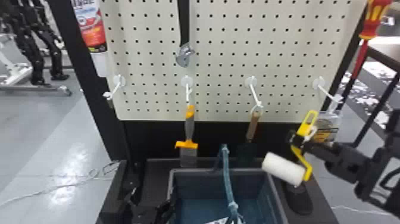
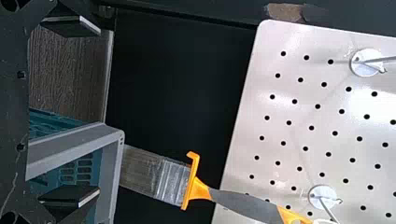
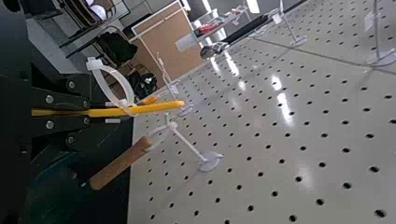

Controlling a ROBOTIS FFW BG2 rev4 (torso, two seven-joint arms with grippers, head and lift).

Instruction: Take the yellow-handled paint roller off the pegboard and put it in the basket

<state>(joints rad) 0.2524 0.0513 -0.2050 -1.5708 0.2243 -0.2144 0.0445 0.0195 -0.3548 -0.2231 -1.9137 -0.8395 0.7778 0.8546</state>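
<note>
Roller sits pinched in the right gripper, apparently clear of the pegboard, so removal looks done; what remains is lowering it into the basket, below and left of that gripper; the left gripper is spread, empty

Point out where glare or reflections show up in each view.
Head view: pale glare on the floor at left, while the pegboard looks mostly matte. Left wrist view: a bleached patch on the pegboard, near a hook. Right wrist view: bright elongated streaks reflected on the pegboard.
</note>
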